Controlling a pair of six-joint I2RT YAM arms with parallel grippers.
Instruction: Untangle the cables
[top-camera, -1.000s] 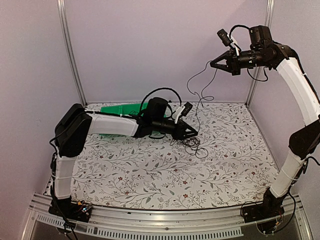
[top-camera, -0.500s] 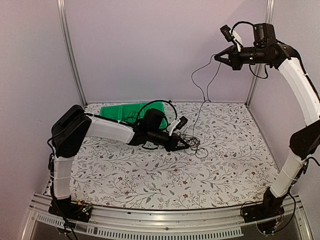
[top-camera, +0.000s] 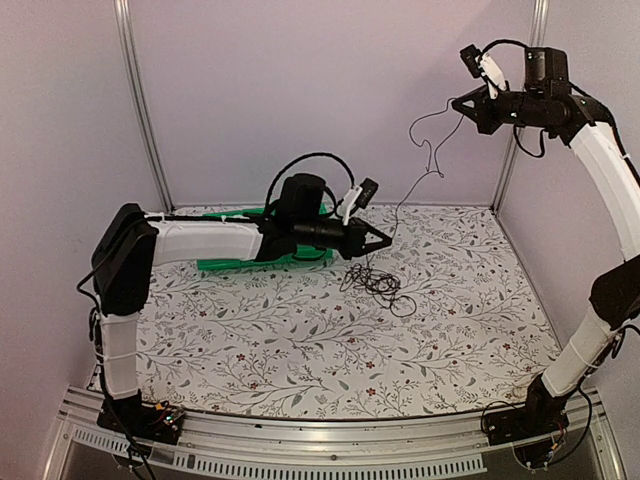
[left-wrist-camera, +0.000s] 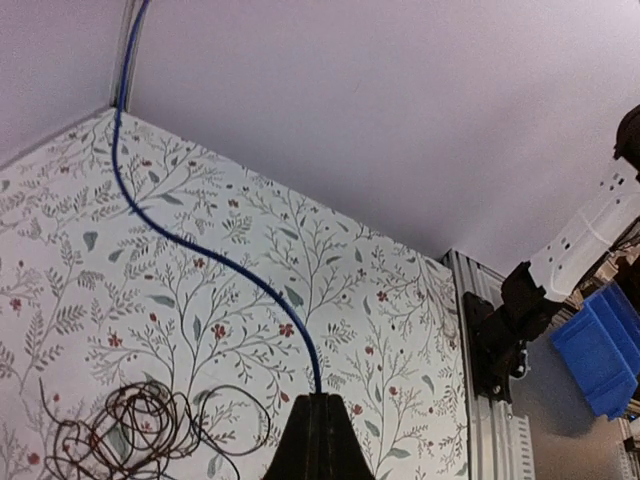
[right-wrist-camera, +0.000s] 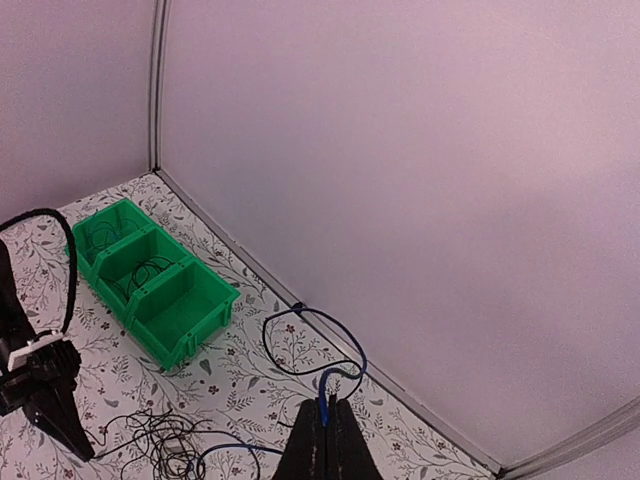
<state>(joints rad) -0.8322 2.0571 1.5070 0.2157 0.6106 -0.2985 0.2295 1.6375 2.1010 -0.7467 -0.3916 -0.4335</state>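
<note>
Risen off the table (top-camera: 300, 350) since a moment ago, the left gripper (top-camera: 384, 240) pinches the blue cable (left-wrist-camera: 205, 257), the higher right gripper (top-camera: 462, 103) clamps its far end, and the black tangle (top-camera: 378, 285) lies beneath.

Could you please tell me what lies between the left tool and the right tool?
One blue cable, pinched by the left tool and the right tool. Both wrist views show its ends, the top view its slack span.

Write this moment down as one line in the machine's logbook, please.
left gripper: shut on blue cable | right gripper: shut on blue cable, raised high | black tangle: lying on table
</note>
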